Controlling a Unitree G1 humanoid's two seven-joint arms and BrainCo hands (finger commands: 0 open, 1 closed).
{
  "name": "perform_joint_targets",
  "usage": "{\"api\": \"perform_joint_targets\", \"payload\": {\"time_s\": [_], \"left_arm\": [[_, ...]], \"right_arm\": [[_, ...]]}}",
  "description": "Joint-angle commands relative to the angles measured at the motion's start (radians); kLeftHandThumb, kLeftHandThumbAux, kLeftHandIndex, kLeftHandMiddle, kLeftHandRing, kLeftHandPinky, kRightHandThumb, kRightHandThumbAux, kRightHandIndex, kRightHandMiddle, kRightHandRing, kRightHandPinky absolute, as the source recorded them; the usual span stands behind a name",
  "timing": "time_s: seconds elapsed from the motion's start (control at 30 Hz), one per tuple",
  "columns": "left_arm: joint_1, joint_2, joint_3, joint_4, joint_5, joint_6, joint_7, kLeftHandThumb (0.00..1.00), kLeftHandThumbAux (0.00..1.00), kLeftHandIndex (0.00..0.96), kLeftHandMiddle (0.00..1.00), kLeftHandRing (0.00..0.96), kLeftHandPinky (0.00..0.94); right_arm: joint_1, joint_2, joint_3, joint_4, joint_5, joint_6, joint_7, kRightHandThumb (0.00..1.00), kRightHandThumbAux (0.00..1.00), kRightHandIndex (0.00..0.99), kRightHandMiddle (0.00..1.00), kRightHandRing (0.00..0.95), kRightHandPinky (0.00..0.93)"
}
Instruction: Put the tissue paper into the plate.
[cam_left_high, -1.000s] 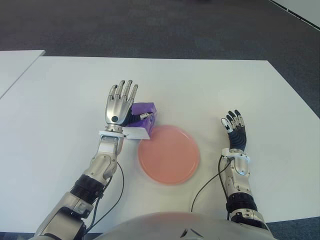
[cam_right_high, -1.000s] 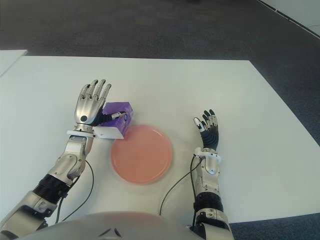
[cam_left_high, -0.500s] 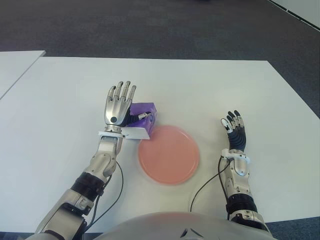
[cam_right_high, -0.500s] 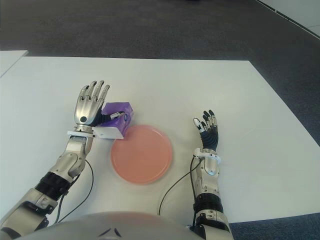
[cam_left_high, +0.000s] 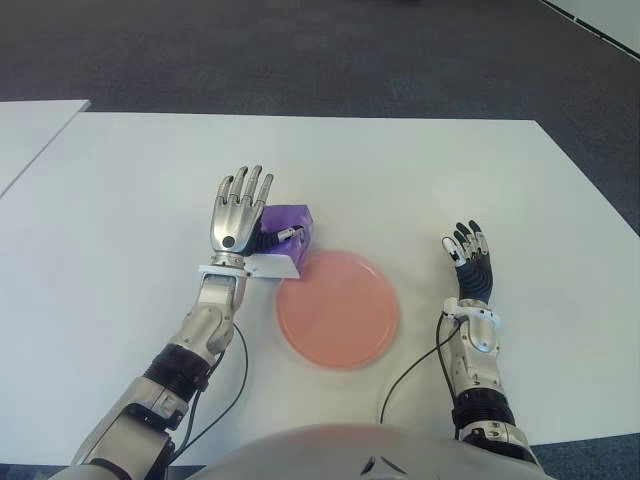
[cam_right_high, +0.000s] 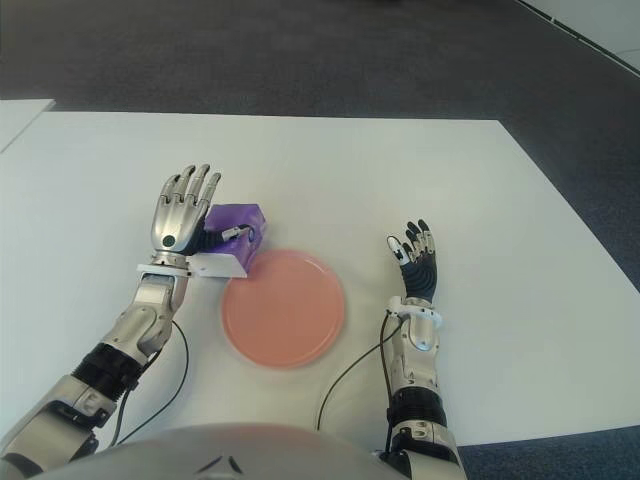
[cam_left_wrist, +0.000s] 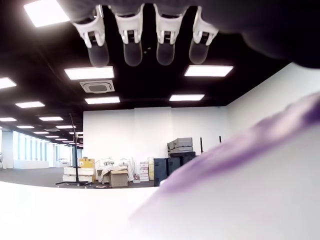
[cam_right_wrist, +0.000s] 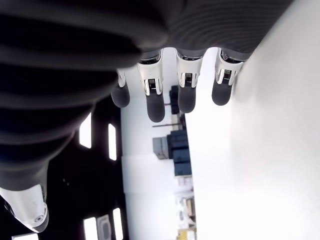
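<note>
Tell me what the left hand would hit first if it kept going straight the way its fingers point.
Probably nothing: the left hand points its spread fingers toward the table's far edge, over bare white table. The purple tissue pack sits beside its palm, not ahead. Its height above the table is unclear.

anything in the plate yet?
No. The pink plate is bare across its whole visible face. The purple tissue pack sits on the table just beyond the plate's far-left rim, beside the open left hand. Right hand idles right of the plate.

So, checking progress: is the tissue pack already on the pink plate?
No, the purple tissue pack lies on the table just beyond the empty plate, beside the left hand.
</note>
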Motion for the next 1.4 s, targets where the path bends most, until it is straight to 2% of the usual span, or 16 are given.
{"api": "perform_joint_targets", "payload": {"time_s": [0.03,0.43,0.6,0.77,0.9,1.13,1.4], "left_arm": [[-0.003,-0.001,-0.006,0.013,-0.018,-0.005,0.009,0.15,0.077,0.0,0.0,0.0,0.0],[0.048,0.001,0.013,-0.119,-0.093,-0.051,-0.012,0.204,0.091,0.0,0.0,0.0,0.0],[0.07,-0.001,0.027,-0.175,-0.145,-0.076,-0.038,0.222,0.114,0.0,0.0,0.0,0.0],[0.087,0.001,0.035,-0.215,-0.165,-0.089,-0.073,0.227,0.139,0.0,0.0,0.0,0.0],[0.097,0.001,0.04,-0.24,-0.177,-0.093,-0.108,0.229,0.149,0.0,0.0,0.0,0.0],[0.116,0.0,0.045,-0.285,-0.19,-0.082,-0.187,0.219,0.168,0.0,0.0,0.0,0.0],[0.129,-0.004,0.046,-0.311,-0.179,-0.07,-0.225,0.194,0.168,0.0,0.001,0.0,0.0]], "right_arm": [[0.099,0.038,0.001,0.089,0.015,0.099,0.003,0.375,0.616,0.027,0.158,0.097,0.055],[0.073,0.049,-0.009,0.13,0.022,0.091,-0.01,0.412,0.618,0.032,0.174,0.109,0.039],[0.105,0.036,0.01,0.117,-0.007,0.074,0.001,0.379,0.611,0.018,0.153,0.101,0.057],[0.1,0.029,0.019,0.126,-0.031,0.064,-0.008,0.35,0.615,0.02,0.145,0.095,0.064],[0.104,0.03,0.019,0.126,-0.039,0.054,-0.007,0.339,0.62,0.022,0.14,0.086,0.043],[0.108,0.03,0.02,0.111,-0.04,0.089,-0.009,0.332,0.629,0.017,0.135,0.076,0.013],[0.11,0.031,0.016,0.111,-0.035,0.091,-0.014,0.357,0.627,0.02,0.149,0.079,0.0]]}}
